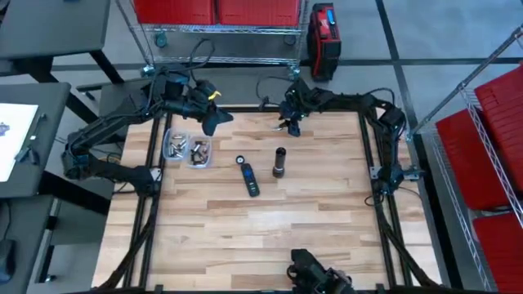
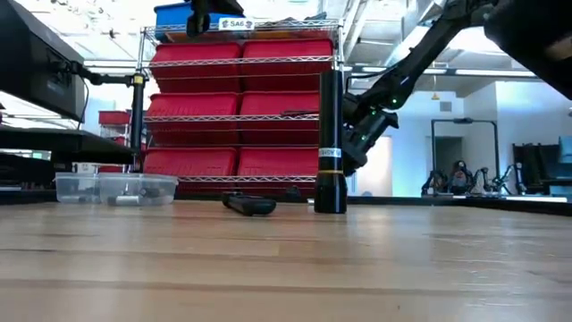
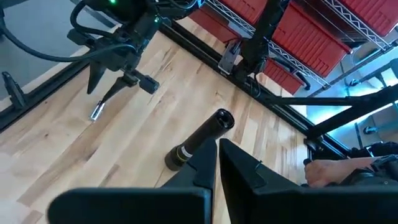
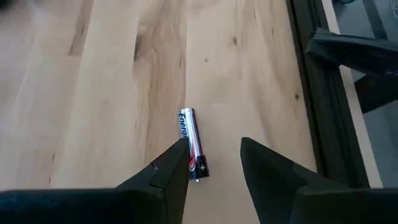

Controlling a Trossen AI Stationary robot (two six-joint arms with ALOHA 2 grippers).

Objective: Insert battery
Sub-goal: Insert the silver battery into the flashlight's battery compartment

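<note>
The left pincer [image 1: 214, 119] hovers above the tabletop [image 1: 245, 229], its fingers nearly together and empty, with two clear trays [image 1: 187, 149] of small parts near it. Between both pincers stands the flashlight body [image 1: 279, 162], upright. The right pincer [image 4: 214, 171] hangs apart over the battery [image 4: 193, 144], which lies flat between its fingers, untouched.

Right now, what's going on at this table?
The right gripper hangs open just above a loose battery lying on the wood near the table's far edge, not yet gripping it. The flashlight stands upright mid-table, with its cap and a dark tool lying beside it. The left gripper waits, shut and empty, above the far left of the table near two trays of batteries. No battery is visibly going in yet.
</note>
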